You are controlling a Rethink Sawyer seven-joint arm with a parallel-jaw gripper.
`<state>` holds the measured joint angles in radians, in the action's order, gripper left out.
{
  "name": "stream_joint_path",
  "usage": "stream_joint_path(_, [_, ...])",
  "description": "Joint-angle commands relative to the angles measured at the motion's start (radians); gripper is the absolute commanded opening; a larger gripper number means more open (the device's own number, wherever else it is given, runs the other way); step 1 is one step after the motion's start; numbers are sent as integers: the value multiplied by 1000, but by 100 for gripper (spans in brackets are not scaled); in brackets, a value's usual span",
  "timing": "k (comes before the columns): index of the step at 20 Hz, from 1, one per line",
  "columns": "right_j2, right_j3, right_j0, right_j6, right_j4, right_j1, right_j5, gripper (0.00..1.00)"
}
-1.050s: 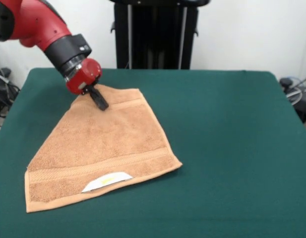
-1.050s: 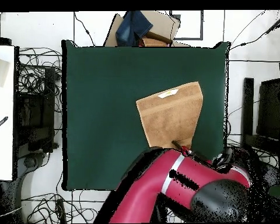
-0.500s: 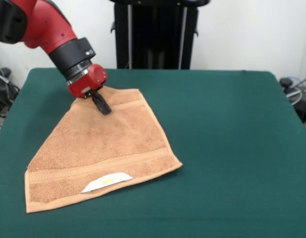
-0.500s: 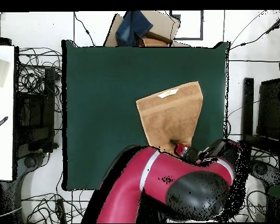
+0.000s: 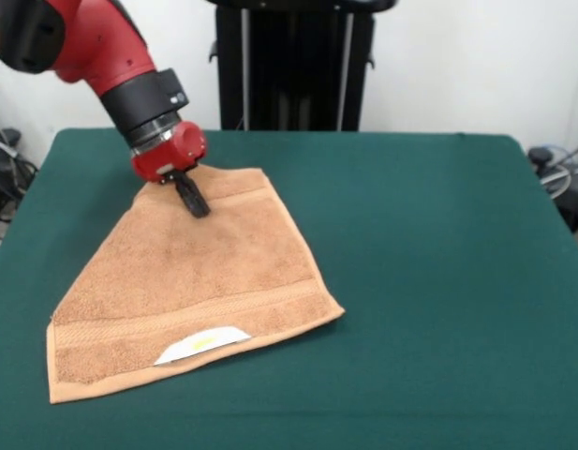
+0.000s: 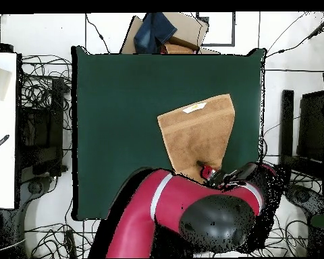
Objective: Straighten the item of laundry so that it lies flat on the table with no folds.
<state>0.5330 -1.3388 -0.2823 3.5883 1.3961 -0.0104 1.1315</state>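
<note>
Front view shows the gripper (image 5: pixel 192 200) tips on the towel (image 5: pixel 190 291), closure unclear, and its white label (image 5: pixel 202 343); overhead, the arm (image 6: pixel 185 216) doesn't hide them

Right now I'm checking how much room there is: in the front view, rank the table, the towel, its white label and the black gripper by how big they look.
1. table
2. towel
3. white label
4. gripper, though it is farther away, so the last two are unsure.

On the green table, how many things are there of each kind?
Towel: 1
White label on the towel: 1
Robot gripper touching the towel: 1
Total: 3, all on the table
</note>
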Motion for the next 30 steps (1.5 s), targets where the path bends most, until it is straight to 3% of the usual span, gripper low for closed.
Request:
stream_joint_path(1, [-173,91,-80,-69,-124,170,-216,0])
stream_joint_path(5, [-248,132,-153,-59,-102,204,-27,0])
stream_joint_path(11, [-270,172,-166,-34,-82,227,83,0])
stream_joint_path(20, [-224,143,-120,-33,-128,213,32,0])
stream_joint_path(30, [-260,127,-113,-44,-189,217,31,0])
